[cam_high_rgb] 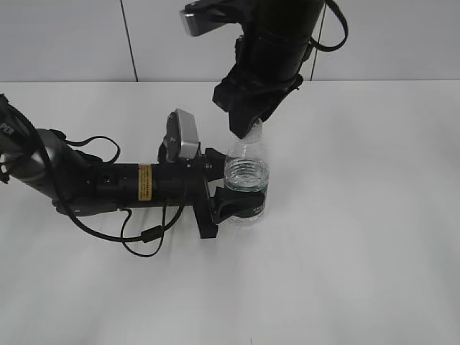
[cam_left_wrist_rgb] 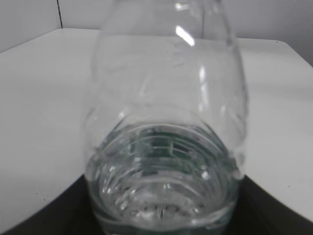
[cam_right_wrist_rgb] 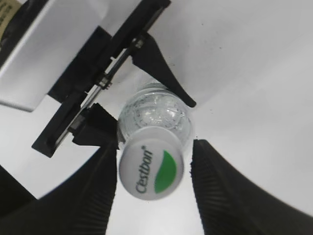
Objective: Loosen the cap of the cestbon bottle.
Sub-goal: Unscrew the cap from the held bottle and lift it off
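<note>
A: Eyes on the cap [cam_right_wrist_rgb: 151,169], white with the green leaf, sitting on top of the cestbon bottle [cam_high_rgb: 246,181]. The bottle stands upright on the bench [cam_high_rgb: 359,251], long axis vertical, cap pointing straight up at the arm above.

B: And the right pincer [cam_right_wrist_rgb: 152,183] is right on it. Its two dark fingers [cam_right_wrist_rgb: 95,188] flank the cap. The one on the left of the wrist view looks to be touching the rim; on the other side I see a thin sliver of gap. So jaws apart around the cap, not clamped yet, I'd say.

A: Lower down, the left pincer [cam_high_rgb: 231,188] comes in sideways, clamped on the bottle's body at the green label band. The left wrist view has clear ribbed plastic filling the middle.

B: How should this step go?

A: My judgement: centre the cap between the fingers, close squarely on its rim, then twist about that vertical axis. The lower grip must hold hard, or the whole bottle spins with the cap.

B: And not squeeze so hard the thin wall buckles.
</note>
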### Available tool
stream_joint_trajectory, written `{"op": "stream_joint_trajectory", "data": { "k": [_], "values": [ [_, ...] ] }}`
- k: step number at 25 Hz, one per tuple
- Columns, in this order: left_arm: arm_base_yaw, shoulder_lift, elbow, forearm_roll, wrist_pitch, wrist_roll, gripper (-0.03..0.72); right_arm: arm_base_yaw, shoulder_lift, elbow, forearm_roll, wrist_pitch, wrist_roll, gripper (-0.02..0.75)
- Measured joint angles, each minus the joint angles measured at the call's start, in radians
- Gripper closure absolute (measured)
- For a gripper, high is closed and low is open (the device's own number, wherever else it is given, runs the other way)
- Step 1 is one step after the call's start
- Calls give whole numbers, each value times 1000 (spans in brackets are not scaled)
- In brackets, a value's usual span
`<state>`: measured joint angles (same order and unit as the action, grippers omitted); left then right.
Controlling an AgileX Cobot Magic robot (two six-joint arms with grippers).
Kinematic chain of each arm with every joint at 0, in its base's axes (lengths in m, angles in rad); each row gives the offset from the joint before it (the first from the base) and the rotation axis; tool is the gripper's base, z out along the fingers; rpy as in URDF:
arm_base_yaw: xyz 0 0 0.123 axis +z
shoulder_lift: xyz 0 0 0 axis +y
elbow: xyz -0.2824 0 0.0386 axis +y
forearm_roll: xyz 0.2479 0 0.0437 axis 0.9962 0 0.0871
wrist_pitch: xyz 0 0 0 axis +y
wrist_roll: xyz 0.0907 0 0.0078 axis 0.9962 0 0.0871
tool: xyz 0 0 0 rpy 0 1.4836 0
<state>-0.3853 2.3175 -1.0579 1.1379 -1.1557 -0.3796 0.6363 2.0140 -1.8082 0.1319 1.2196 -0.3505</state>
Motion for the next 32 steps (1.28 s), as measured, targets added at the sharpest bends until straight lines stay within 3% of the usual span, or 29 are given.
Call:
{"op": "stream_joint_trajectory", "data": {
  "k": [6, 26, 32],
  "values": [
    [0, -2, 0, -2, 4, -1, 275, 1, -14, 0, -23, 4, 170, 360],
    [0, -3, 0, 0, 7, -1, 275, 1, -14, 0, 16, 3, 260, 360],
    [0, -3, 0, 0, 7, -1, 275, 1, -14, 0, 11, 3, 263, 395]
  ]
}}
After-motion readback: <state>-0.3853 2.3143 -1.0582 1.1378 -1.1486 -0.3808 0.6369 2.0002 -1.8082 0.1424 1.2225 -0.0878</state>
